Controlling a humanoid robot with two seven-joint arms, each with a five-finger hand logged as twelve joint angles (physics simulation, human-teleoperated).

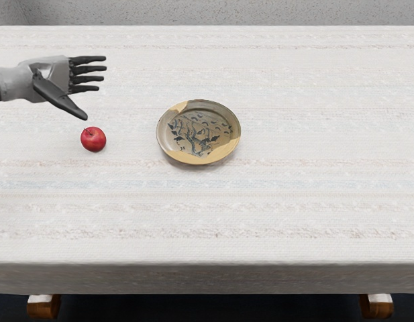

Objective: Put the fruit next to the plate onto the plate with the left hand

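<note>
Your left hand (67, 79) hovers with fingers spread, holding nothing, near the red apple (93, 139) — reaching step. Next, lower and close around it — then carry to the plate (198, 131).

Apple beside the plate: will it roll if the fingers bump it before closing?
The apple is round and sits free on the flat table, so a sideways bump would probably roll it. Its skin looks glossy, so it may be slippery, though likely rigid. The left hand hovers open, apart from it.
</note>
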